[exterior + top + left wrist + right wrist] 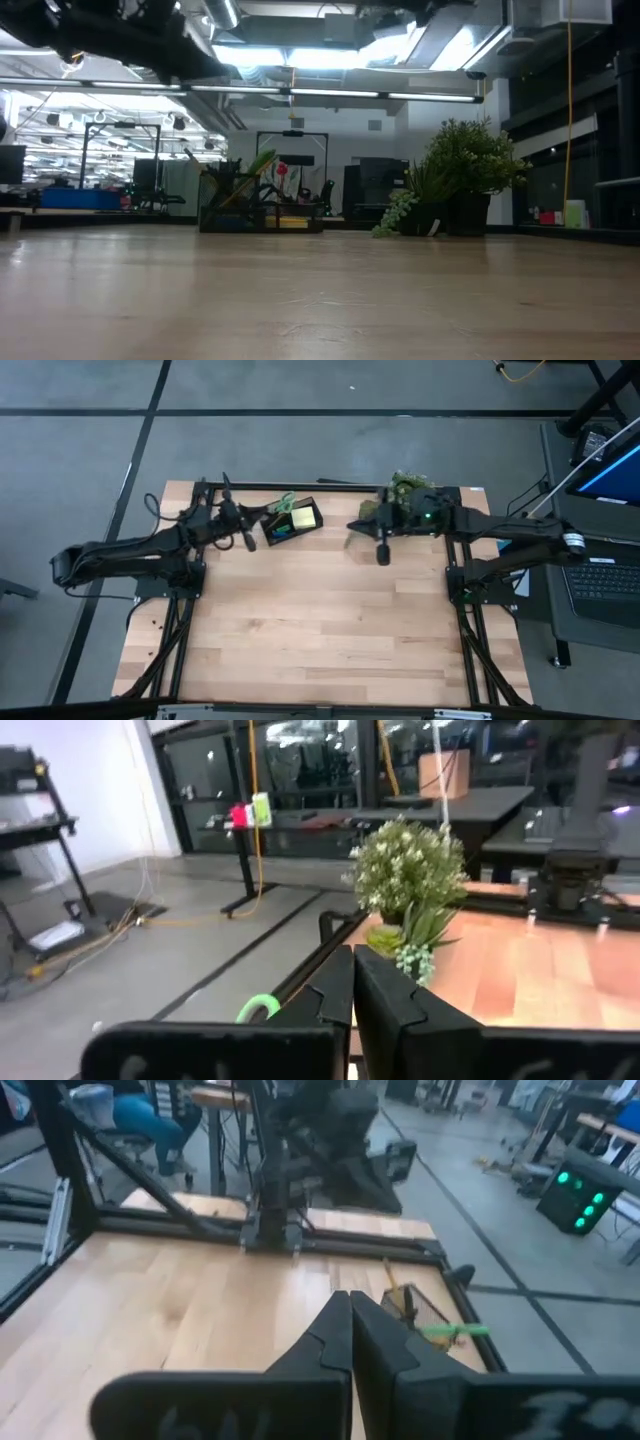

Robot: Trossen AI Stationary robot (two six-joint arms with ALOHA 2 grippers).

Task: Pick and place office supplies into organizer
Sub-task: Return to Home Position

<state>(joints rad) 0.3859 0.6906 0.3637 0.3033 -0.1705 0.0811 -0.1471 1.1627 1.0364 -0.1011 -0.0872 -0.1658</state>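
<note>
Tabletop (320, 630): pale wood planks, framed in black, bare over most of the near half.

Left arm (130, 550): reaches in from the left side, stretched high over the far part of the tabletop. Left end effector (249, 544): fingers (335, 985) pressed together, gripping nothing, well above the organizer.

Right arm (520, 550): reaches in from the right side, likewise along the far part. Right end effector (382, 558): fingers (335, 1330) closed against each other, empty, held above the wood between plant and organizer.

Plant (405, 485): bushy, green, at the far edge right of centre, next to the right arm's wrist; in the low view (470, 170), stands upright to the right of the organizer.

Organizer (288, 525): small black box near the far edge, left of centre, set at an angle to the planks.

Scissors (285, 502): stand inside the organizer, green handles up and tilted, rising above its rim in the low view (255, 165).

Pad (305, 518): yellow, lies in the organizer's end nearer the plant.
</note>
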